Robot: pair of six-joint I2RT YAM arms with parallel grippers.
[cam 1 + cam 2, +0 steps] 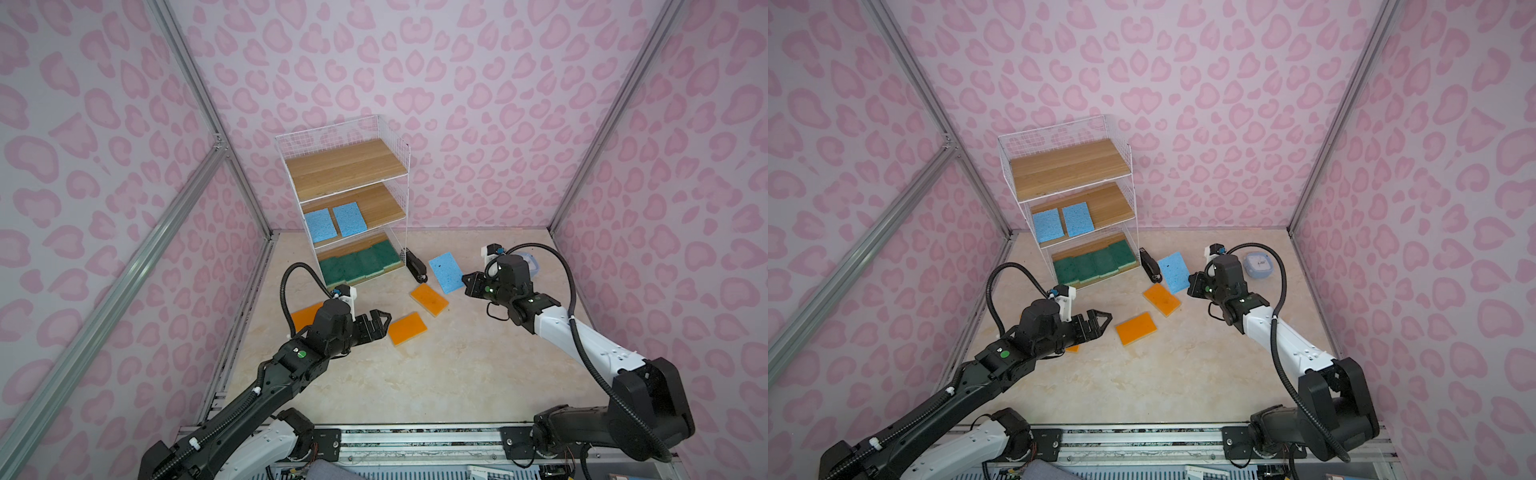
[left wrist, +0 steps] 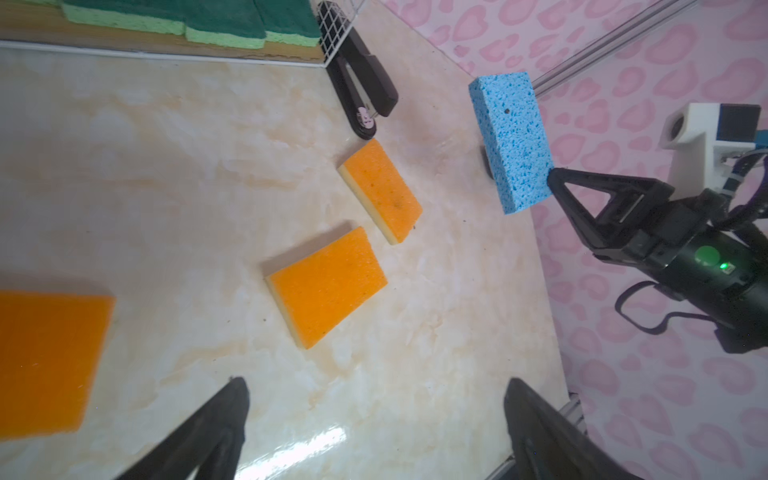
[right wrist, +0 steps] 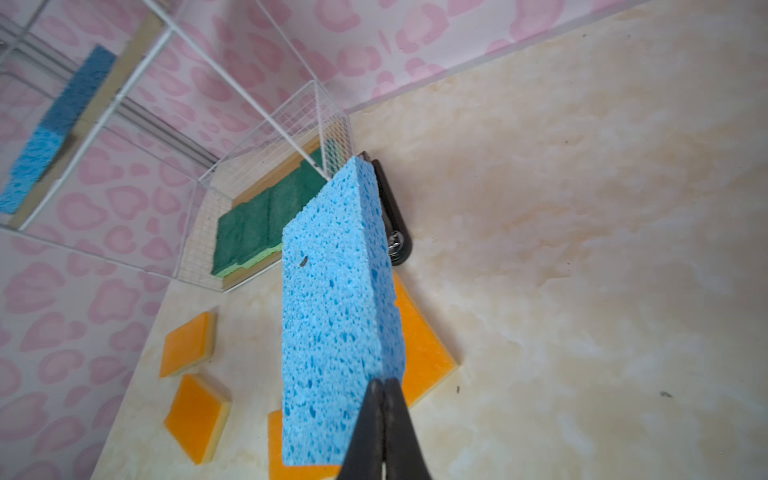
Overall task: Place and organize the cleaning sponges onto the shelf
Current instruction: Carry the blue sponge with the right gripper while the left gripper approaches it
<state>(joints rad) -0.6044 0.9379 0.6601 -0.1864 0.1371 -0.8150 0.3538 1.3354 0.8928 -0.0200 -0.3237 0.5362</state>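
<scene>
White wire shelf (image 1: 345, 166) with wooden boards holds four dark green sponges (image 1: 359, 262) and two light blue porous ones (image 1: 319, 224). Right pincer (image 3: 382, 388) pinches the third blue sponge (image 1: 445, 272) beside the shelf; left pincer (image 1: 380, 322) spread, empty; orange sponges (image 1: 430, 299) lie unshelved before it.

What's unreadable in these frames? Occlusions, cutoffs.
- Orange sponge by the left wall: mostly under the left arm in both top views.
- Pale-blue case: mostly behind the right arm in a top view.
- Black stapler: largely behind the held blue sponge, right wrist view.
- Shelf bottom tier, rear: covered by the middle board, both top views.
</scene>
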